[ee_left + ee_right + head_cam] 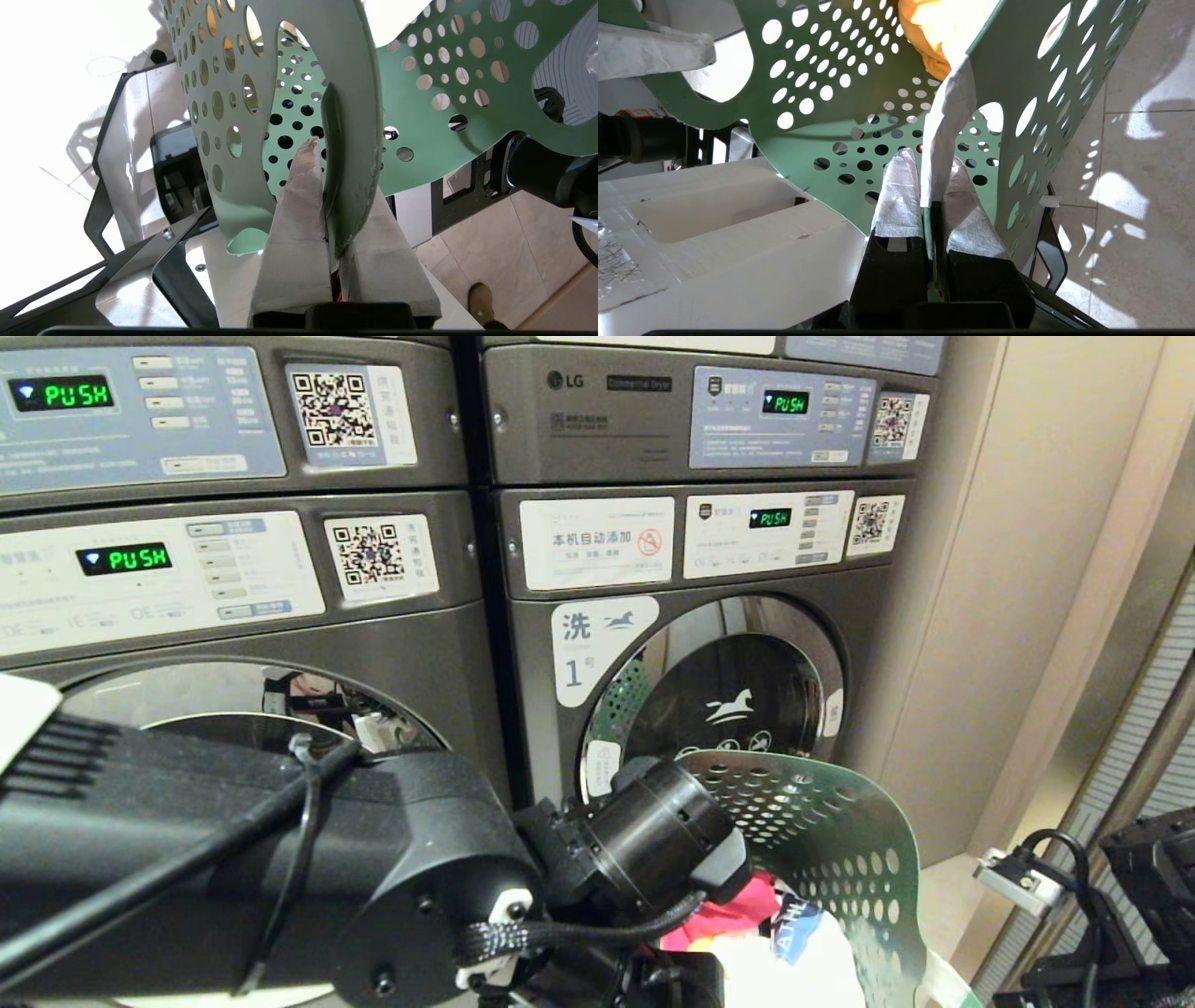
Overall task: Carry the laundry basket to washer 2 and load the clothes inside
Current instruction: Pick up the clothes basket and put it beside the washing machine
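The green perforated laundry basket (826, 840) hangs low in front of the washers, held from both sides. My left gripper (334, 177) is shut on its loop handle (350, 140). My right gripper (930, 161) is shut on the opposite wall's edge, next to a white sticker strip (945, 130). The clothes lie inside: a red-pink piece (724, 915), a white one with blue (794, 957) and a yellow-orange one (929, 32). No label for washer 2 is in view. The grey washer on the left (280, 644) has its number hidden behind my left arm (280, 859).
The washer labelled 1 (588, 653) stands straight ahead with its round door (728, 700) closed. Dryers (653, 420) are stacked above both machines. A beige wall (1027, 569) closes the right side. Tiled floor (1134, 186) lies beneath, and a brown shoe (481, 298) shows near my base.
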Motion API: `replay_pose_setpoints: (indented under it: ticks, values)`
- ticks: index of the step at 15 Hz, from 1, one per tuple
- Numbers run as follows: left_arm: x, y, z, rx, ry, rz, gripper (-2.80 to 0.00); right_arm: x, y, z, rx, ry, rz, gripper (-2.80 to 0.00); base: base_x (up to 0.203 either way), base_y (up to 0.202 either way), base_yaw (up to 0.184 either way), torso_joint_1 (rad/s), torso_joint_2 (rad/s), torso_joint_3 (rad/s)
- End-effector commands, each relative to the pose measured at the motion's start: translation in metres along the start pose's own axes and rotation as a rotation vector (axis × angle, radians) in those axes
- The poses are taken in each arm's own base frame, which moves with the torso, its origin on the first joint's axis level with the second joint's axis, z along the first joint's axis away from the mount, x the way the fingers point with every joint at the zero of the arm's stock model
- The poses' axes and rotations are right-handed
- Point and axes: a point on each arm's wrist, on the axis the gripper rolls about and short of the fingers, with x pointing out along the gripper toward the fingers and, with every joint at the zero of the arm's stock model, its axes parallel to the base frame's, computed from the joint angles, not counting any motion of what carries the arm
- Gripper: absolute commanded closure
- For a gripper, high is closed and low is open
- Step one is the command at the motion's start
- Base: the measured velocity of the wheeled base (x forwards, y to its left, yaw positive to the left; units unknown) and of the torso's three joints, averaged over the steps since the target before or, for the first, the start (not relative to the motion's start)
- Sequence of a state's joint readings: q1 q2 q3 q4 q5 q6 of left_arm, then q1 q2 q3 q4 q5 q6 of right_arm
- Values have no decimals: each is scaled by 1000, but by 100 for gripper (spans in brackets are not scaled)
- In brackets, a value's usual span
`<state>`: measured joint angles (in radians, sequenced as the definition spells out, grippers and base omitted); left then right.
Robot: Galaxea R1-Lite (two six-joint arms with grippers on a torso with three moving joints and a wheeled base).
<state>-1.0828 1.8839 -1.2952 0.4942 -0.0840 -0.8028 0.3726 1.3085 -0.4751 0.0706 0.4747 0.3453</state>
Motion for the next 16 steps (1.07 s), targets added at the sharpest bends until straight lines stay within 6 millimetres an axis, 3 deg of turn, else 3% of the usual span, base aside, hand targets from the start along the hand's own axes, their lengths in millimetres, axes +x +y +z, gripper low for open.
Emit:
replay_pose_setpoints:
  ticks: [1, 8, 16]
  values:
    - [2, 0, 0, -7, 12, 10, 0, -1, 1, 1, -1, -6, 1, 0, 0, 0, 0, -2, -7, -124]
    - [10, -14, 1, 18, 21, 3, 0, -3, -1, 2, -3, -50, -76, 0, 0, 0, 0, 3, 3, -186]
    - [20, -35, -4, 66, 33, -2, 0, -2, -23, -6, 40, -101, -179, 0, 0, 0, 0, 6, 4, -198]
